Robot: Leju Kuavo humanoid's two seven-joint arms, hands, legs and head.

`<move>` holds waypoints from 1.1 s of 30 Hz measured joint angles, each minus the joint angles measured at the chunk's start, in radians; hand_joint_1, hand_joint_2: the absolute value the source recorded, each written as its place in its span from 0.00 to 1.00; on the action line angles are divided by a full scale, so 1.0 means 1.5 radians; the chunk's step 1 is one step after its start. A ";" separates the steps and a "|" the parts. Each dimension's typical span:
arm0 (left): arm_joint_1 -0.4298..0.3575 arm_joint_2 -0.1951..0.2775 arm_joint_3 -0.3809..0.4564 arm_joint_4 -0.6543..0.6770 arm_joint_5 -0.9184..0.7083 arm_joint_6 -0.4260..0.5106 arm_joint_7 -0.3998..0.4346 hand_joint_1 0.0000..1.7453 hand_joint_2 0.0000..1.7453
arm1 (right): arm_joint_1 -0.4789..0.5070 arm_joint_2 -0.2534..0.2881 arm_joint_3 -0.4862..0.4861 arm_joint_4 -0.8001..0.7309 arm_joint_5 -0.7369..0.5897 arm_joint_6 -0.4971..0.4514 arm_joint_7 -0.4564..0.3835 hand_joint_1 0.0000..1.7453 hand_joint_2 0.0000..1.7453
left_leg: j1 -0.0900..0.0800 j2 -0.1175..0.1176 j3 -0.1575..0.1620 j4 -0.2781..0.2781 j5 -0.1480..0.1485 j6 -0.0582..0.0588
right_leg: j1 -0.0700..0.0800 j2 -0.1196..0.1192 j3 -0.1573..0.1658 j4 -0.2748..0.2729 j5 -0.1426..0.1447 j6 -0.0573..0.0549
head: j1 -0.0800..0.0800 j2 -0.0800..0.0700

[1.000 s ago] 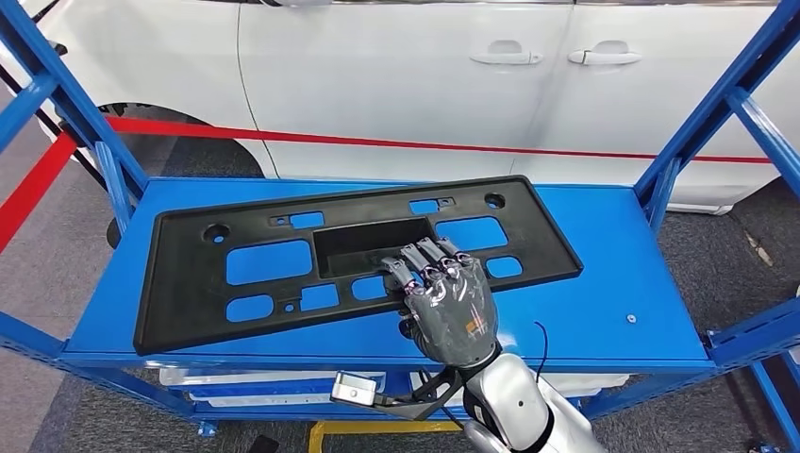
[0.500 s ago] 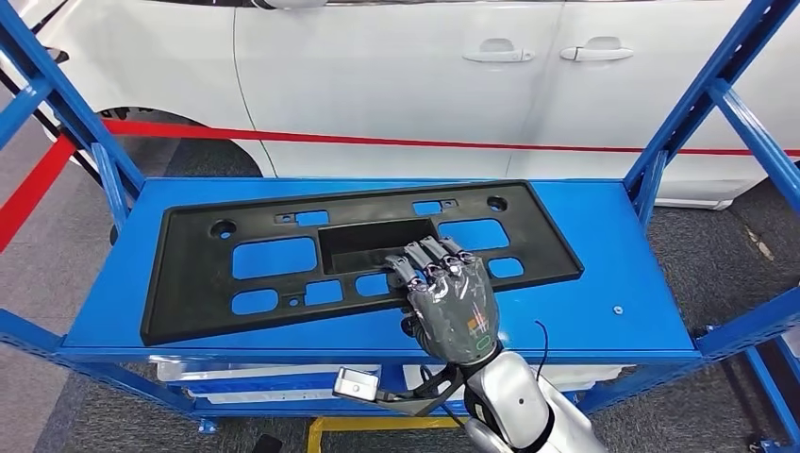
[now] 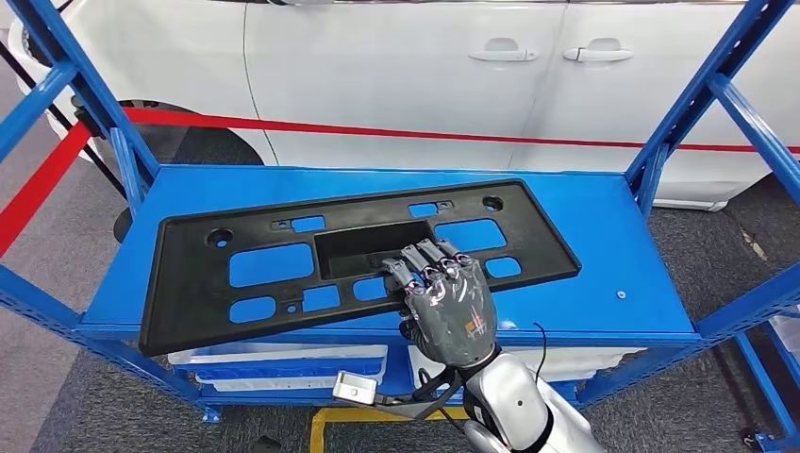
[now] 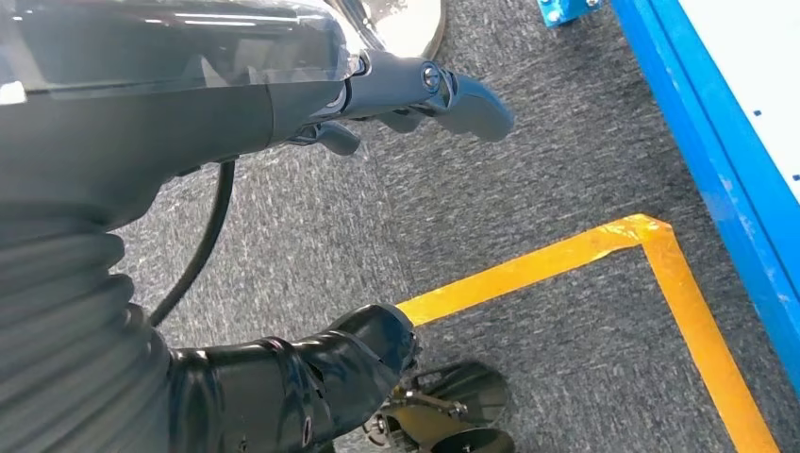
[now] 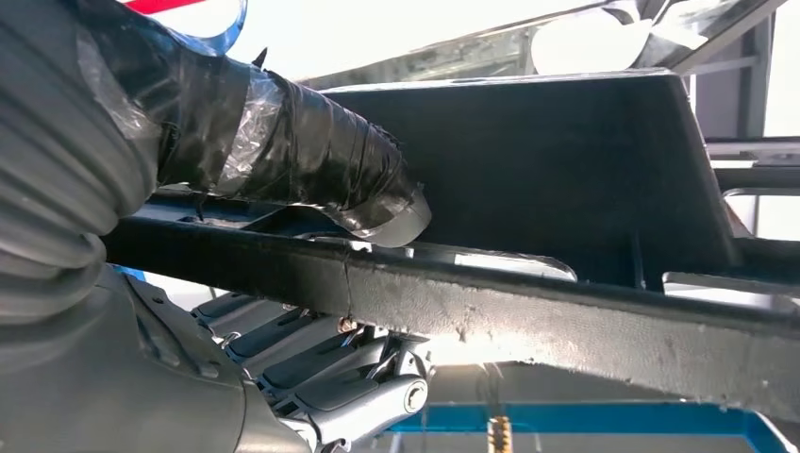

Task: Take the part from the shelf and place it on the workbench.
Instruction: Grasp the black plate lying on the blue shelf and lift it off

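Black plastic is being held above the blue shelf [image 3: 604,236] in the head view: the part [image 3: 283,264] is up in the air with its near edge jutting past the shelf's front lip, so the lift is, I judge, done and the carry to the workbench remaining, while the right hand [image 3: 443,302] is gripping that near rail. Seen from the right wrist, its thumb [image 5: 311,160] is pressing one face of the rail and its fingers [image 5: 311,368] are curling against the other. At the left wrist, the left hand [image 4: 415,90] is hanging over grey carpet beside the shelf, holding nothing, fingers loosely apart.

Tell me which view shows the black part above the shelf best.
The head view: the whole black part is held above the blue shelf, with the right hand at its near edge. The right wrist view shows a close section; the left wrist view shows floor.
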 joint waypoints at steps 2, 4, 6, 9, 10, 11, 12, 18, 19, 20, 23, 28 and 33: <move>-0.001 0.000 0.000 0.000 0.000 0.000 0.000 0.00 1.00 | 0.000 0.000 0.000 0.000 0.000 0.000 0.000 1.00 1.00 | 0.001 0.001 -0.011 -0.002 0.010 0.006 | -0.002 0.000 -0.023 0.063 -0.052 0.006 | 0.001 0.000; -0.001 0.000 0.000 0.000 0.000 0.000 0.000 0.00 1.00 | 0.000 0.000 0.000 0.002 0.000 0.000 0.000 1.00 1.00 | 0.000 0.002 -0.024 -0.001 0.019 0.007 | -0.004 0.000 -0.045 0.141 -0.097 0.010 | 0.001 0.000; -0.001 0.000 0.000 0.000 0.000 0.000 0.000 0.00 1.00 | 0.001 0.000 0.000 0.004 0.000 0.000 0.000 1.00 1.00 | 0.000 0.003 -0.036 0.000 0.028 0.006 | -0.004 0.000 -0.028 0.146 -0.096 0.009 | 0.000 0.000; -0.001 -0.001 0.000 0.000 0.000 0.000 0.000 0.00 1.00 | -0.001 0.000 0.000 0.004 -0.001 0.000 0.000 1.00 1.00 | -0.001 0.002 -0.047 0.000 0.040 0.000 | -0.001 0.000 0.065 0.018 -0.059 -0.002 | 0.000 0.000; -0.001 -0.001 0.000 0.000 0.000 0.000 0.000 0.00 1.00 | -0.002 0.000 0.000 0.004 -0.001 0.000 0.000 1.00 1.00 | 0.000 0.002 -0.049 -0.001 0.044 -0.003 | 0.002 0.000 0.084 -0.014 -0.052 -0.006 | 0.001 0.000; -0.001 -0.002 0.000 0.000 0.000 0.000 0.000 0.00 1.00 | -0.003 0.000 0.000 0.004 -0.002 0.000 0.000 1.00 1.00 | 0.000 0.002 -0.049 -0.003 0.049 -0.008 | 0.005 0.000 0.091 -0.030 -0.050 -0.009 | 0.001 0.000; -0.001 -0.002 0.000 0.000 0.000 0.000 0.000 0.00 1.00 | -0.003 0.000 0.000 0.004 -0.002 0.000 0.000 1.00 1.00 | 0.001 0.002 -0.050 -0.005 0.053 -0.012 | 0.008 0.000 0.090 -0.032 -0.046 -0.011 | 0.001 0.000; -0.001 -0.002 0.000 0.000 0.000 0.000 0.000 0.00 1.00 | -0.003 0.002 0.000 0.005 -0.004 0.002 0.000 1.00 1.00 | 0.002 0.001 -0.085 0.097 -0.042 -0.032 | 0.002 -0.004 0.063 -0.050 -0.006 -0.037 | 0.000 0.000; 0.000 -0.002 0.000 0.000 0.000 0.000 0.000 0.00 1.00 | -0.003 0.002 0.000 0.005 -0.004 0.002 0.000 1.00 1.00 | 0.002 0.001 -0.093 0.136 -0.064 -0.034 | 0.002 -0.005 0.054 -0.049 -0.001 -0.037 | 0.000 0.000; 0.000 -0.002 0.000 0.000 0.000 0.000 0.001 0.00 1.00 | -0.003 0.002 0.000 0.005 -0.004 0.002 0.000 1.00 1.00 | 0.003 0.002 -0.095 0.161 -0.071 -0.037 | 0.002 -0.005 0.045 -0.047 0.005 -0.036 | 0.000 0.000; -0.001 -0.002 0.000 0.000 0.000 0.000 0.001 0.00 1.00 | -0.003 0.002 0.000 0.005 -0.004 0.002 0.000 1.00 1.00 | 0.005 0.002 -0.033 0.106 -0.035 -0.039 | 0.001 -0.005 0.018 -0.034 0.018 -0.030 | 0.000 0.000; -0.002 -0.002 0.000 0.000 0.000 0.000 0.002 0.00 1.00 | -0.002 0.004 0.000 0.005 -0.004 0.002 0.000 1.00 1.00 | 0.000 -0.001 0.030 -0.001 -0.030 -0.021 | 0.003 -0.005 -0.003 -0.017 0.033 -0.011 | 0.001 0.000; -0.003 -0.003 0.000 0.000 0.000 0.000 0.002 0.00 1.00 | -0.002 0.004 0.000 0.005 -0.023 0.008 -0.005 1.00 1.00 | 0.004 0.004 0.003 -0.006 0.001 0.002 | -0.003 -0.001 -0.040 0.076 -0.059 0.007 | 0.001 0.000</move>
